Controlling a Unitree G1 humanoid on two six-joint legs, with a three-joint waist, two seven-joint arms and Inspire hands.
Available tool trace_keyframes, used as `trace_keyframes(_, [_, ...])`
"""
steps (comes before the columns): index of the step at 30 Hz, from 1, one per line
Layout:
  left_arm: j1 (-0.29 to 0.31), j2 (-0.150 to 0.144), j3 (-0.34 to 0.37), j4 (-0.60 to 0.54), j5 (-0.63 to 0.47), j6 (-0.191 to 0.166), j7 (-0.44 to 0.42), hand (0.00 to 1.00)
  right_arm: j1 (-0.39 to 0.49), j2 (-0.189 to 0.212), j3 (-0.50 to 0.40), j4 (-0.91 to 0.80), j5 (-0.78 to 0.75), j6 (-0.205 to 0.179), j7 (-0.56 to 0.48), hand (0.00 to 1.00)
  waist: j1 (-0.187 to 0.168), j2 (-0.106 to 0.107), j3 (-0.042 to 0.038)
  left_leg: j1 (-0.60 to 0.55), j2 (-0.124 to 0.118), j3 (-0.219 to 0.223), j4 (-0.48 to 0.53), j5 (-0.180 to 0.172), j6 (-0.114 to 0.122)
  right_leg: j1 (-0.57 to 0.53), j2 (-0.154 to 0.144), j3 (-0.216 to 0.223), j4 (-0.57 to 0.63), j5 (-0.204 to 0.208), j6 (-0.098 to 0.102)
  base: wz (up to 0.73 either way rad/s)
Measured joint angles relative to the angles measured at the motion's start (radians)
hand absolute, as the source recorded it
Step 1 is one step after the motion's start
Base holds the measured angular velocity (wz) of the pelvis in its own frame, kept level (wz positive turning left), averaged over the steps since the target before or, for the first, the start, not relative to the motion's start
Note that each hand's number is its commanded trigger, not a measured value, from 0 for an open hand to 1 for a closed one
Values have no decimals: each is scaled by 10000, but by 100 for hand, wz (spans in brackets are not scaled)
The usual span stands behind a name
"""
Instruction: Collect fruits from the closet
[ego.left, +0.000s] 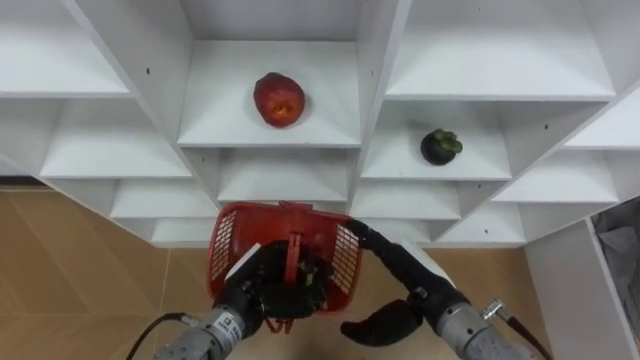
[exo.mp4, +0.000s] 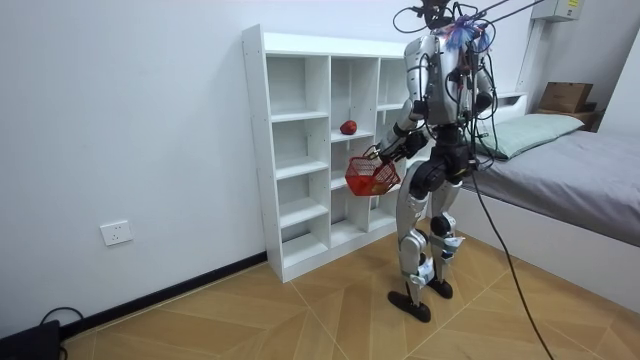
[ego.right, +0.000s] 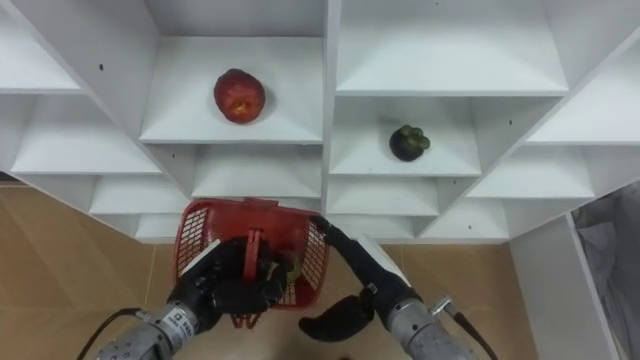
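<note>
- Left eye view, looking down: a white closet (ego.left: 225, 115) of open compartments spans the top. A red basket (ego.left: 232, 240) hangs just in front of its lower shelves, over the wooden floor (ego.left: 70, 260).
- A red apple (ego.left: 279, 99) lies on the shelf of the middle column, near the centre of its compartment, with nothing touching it.
- A mangosteen (ego.left: 441, 146), dark with a green cap, sits on the shelf of the next column to the right, one level lower in the picture. It is well apart from the apple and from both hands.
- The left hand (ego.left: 262, 290) comes in from the lower left, its fingers curled round the basket's upright handle so that it carries the basket.
- Something small and greenish shows inside the basket beside that hand; I cannot tell what it is.
- The right hand (ego.left: 415, 288) comes in from the lower right with its fingers stretched out straight along the basket's right rim. They seem to rest against it, and the thumb is spread well away below.
- Room view: the robot stands upright on the wood floor facing the closet, holding the basket at waist height before the middle shelves.
- A bed (exo.mp4: 590, 160) stands behind the robot at the room view's right, and a wall socket (exo.mp4: 117, 232) sits low on the wall at the room view's left.
</note>
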Motion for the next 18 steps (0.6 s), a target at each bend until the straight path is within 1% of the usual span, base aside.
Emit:
trace_keyframes(3, [42, 49, 20, 66, 45, -2, 96, 100, 1, -49, -10, -36, -25, 16, -1, 0, 58, -16, 20, 303, 0, 7, -73, -2, -2, 365, 19, 6, -171, -8, 12, 3])
trace_keyframes(5, [41, 23, 214, 81, 418, -2, 174, 100, 61, -107, -4, -480, -65, 187, 10, 0, 171, -40, 32, 368, -4, 11, -126, -1, -5, 395, 20, 11, -170, -9, 13, 0])
trace_keyframes(6, [54, 19, 357, 86, 620, -2, 207, 100, 69, -122, -3, -738, -61, 191, 9, 0, 252, -77, 55, 412, -4, 6, -142, 3, -11, 423, 26, 16, -161, -6, 12, 0])
trace_keyframes(10, [153, 22, 480, 87, 871, -2, 460, 100, 52, -172, -3, -1086, -59, 189, 11, 0, 397, -154, 89, 661, -17, -2, -254, 5, -15, 691, 80, 1, -262, -13, 20, 2])
trace_keyframes(11, [187, 17, 532, 87, 893, -3, 479, 100, 53, -177, -4, -1097, -66, 189, 10, 0, 450, -176, 78, 727, -18, -27, -310, 5, -15, 770, 83, -2, -320, -11, 23, 0])
trace_keyframes(12, [184, 19, 599, 99, 978, -6, 524, 100, 49, -177, 3, -1098, -64, 189, 11, 0, 528, -211, 84, 763, -18, -43, -323, 5, -15, 824, 83, -11, -347, -11, 23, 0])
trace_keyframes(13, [184, 16, 621, 131, 978, -7, 567, 100, 50, -172, 11, -1098, -61, 190, 16, 0, 537, -227, 94, 802, -18, -48, -332, 5, -15, 872, 83, -16, -366, -11, 23, 3])
trace_keyframes(14, [186, 5, 668, 235, 977, -8, 606, 100, 47, -159, 21, -1099, -61, 190, 28, 0, 543, -262, 81, 872, -18, -53, -349, 5, -15, 944, 81, -17, -371, -21, 37, 4])
trace_keyframes(18, [296, -32, 784, 338, 974, -26, 713, 100, 1, -162, -4, -1265, -58, 190, 27, 0, 533, -344, 89, 1161, -35, -111, -378, 4, -16, 1325, 80, -120, -510, -41, 64, 7])
